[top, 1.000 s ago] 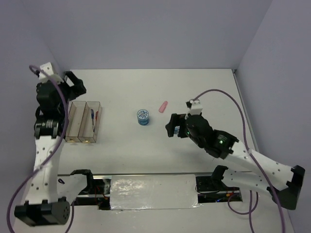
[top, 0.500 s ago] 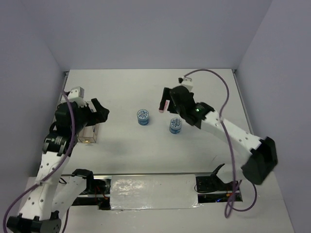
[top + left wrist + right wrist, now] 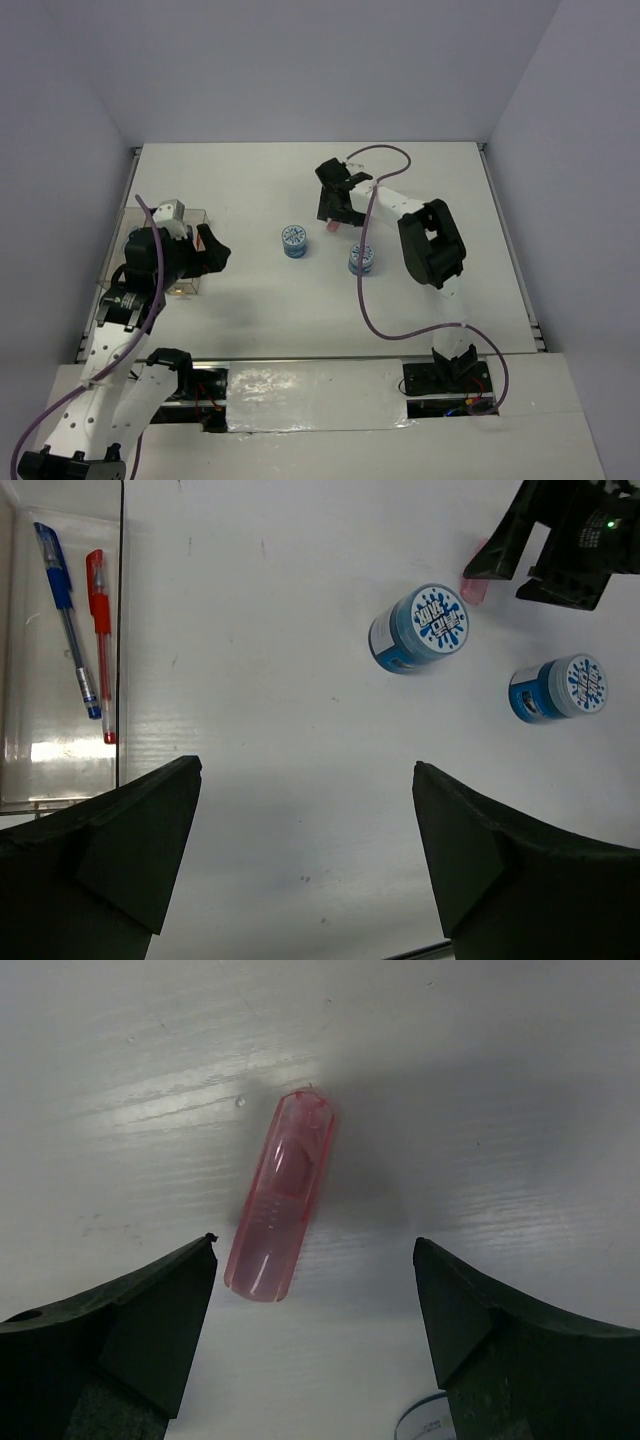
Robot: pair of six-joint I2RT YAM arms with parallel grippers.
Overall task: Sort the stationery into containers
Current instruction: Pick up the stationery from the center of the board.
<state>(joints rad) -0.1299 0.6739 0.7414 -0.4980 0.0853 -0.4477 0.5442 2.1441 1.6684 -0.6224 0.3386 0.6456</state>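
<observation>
My left hand (image 3: 211, 256) hovers at 9 o'clock over the desk (image 3: 450, 300), its fingers spread wide and holding nothing. It is just beside the bin (image 3: 40, 750), where a blue pen (image 3: 63, 610) and a red pen (image 3: 100, 645) lie. Mid-desk stand a blue jar (image 3: 294, 241) and a second jar (image 3: 362, 260). Toward 12 o'clock, my right hand (image 3: 312, 1250) hangs with fingers apart around the pink bar (image 3: 280, 1200), which lies flat.
</observation>
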